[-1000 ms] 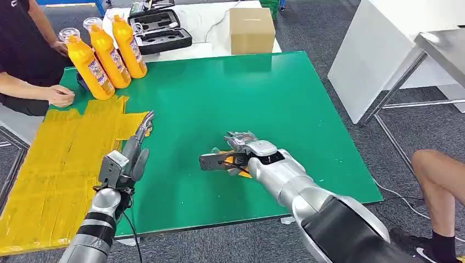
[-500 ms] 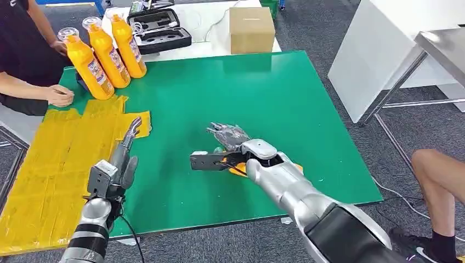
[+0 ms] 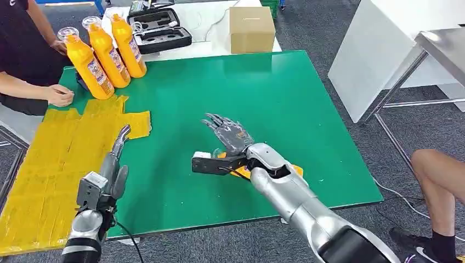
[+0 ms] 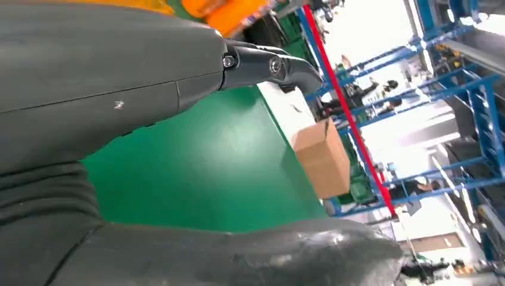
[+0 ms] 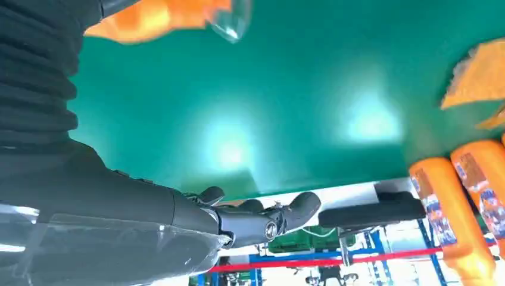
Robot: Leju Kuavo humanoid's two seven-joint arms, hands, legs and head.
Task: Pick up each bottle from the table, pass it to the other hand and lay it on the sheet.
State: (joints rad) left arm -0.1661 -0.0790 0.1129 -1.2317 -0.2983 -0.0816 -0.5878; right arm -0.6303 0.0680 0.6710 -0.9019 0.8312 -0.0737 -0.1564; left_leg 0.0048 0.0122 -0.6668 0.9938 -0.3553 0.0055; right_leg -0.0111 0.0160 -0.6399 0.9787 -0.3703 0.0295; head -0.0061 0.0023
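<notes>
I have my right hand over the green table, fingers spread and holding nothing. A bottle lies on its side just under the wrist, at about 5 o'clock from the table middle, mostly hidden by the arm. In the right wrist view its orange body and clear cap are close behind the palm, not inside the fingers, so I judge the hand is placed above the bottle to come down on it, and the grasp is not yet made.

My left hand is still moving at 8 o'clock, fingers straight and apart, empty, beside the edge of the yellow sheet. I think it is to receive the bottle and be near the sheet for laying it down.

Three upright bottles stand together at 10 o'clock, at the far corner, near a person's hand resting on the table edge.
</notes>
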